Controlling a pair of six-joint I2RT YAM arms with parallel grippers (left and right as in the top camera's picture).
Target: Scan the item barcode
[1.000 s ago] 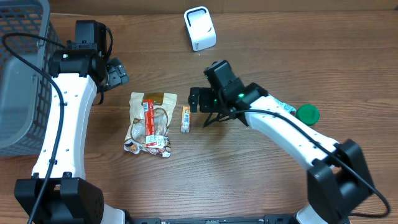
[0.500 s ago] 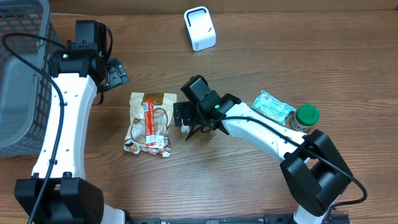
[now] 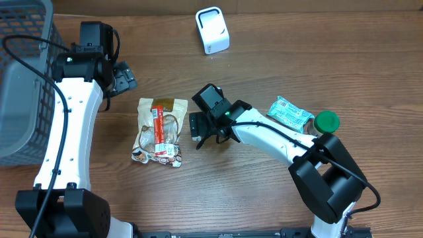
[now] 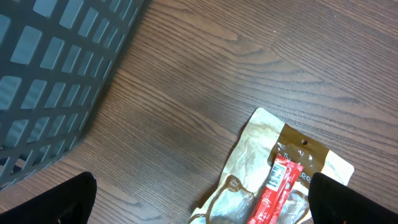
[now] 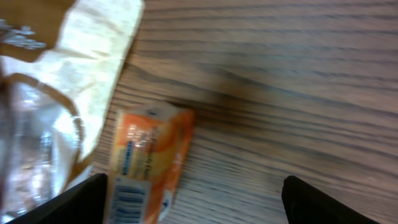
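**A:** Wooden desk [image 3: 264, 198], all three cams up. Where's the item?

**B:** Orange snack packet [image 5: 146, 168] lies flat on the desk directly under the right pincer [image 5: 196, 199]. It sits between the fingers, off toward one side. Print is blurred.

**A:** Gripped?

**B:** No. Fingers are spread wide either side of it and nothing is held. Can't tell if one touches it.

**A:** Left pincer [image 4: 202, 199]?

**B:** Spread fully and empty, above the desk. The snack bag [image 3: 158, 132] has its top corner just below it, grey basket [image 3: 20, 79] alongside.

**A:** Scanner?

**B:** White barcode scanner [image 3: 212, 30] is well apart from the right pincer, toward the far edge. Teal packet [image 3: 289, 112] and green-lidded jar [image 3: 326, 122] sit back along that arm.
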